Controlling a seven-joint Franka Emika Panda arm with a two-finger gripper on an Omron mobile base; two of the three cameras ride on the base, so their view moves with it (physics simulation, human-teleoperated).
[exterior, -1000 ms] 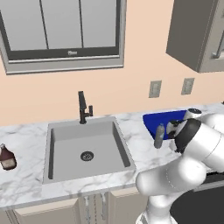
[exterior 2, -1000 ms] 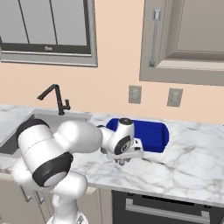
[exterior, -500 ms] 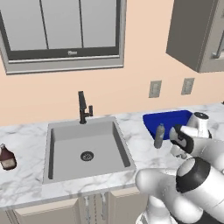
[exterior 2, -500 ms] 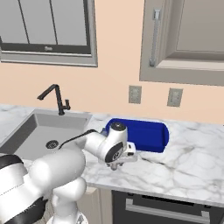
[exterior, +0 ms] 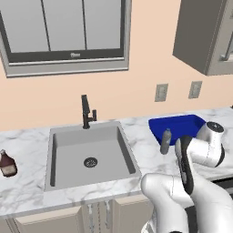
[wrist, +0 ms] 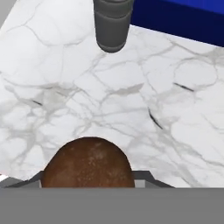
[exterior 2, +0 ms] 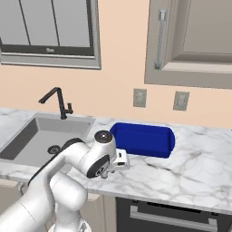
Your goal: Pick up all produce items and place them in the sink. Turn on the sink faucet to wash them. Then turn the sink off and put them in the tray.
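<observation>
Over marble counter (wrist: 131, 96) | claw (wrist: 87, 183) clamped on mushroom (wrist: 87, 164) | stem hidden

arm swung higher, pincer (exterior 2: 121, 159) farther from counter (exterior 2: 190, 167)

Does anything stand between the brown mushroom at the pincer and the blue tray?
Yes: a grey upright cylinder stands on the white marble counter between the brown-capped mushroom and the deep blue rectangular tray, close to its rim.
</observation>
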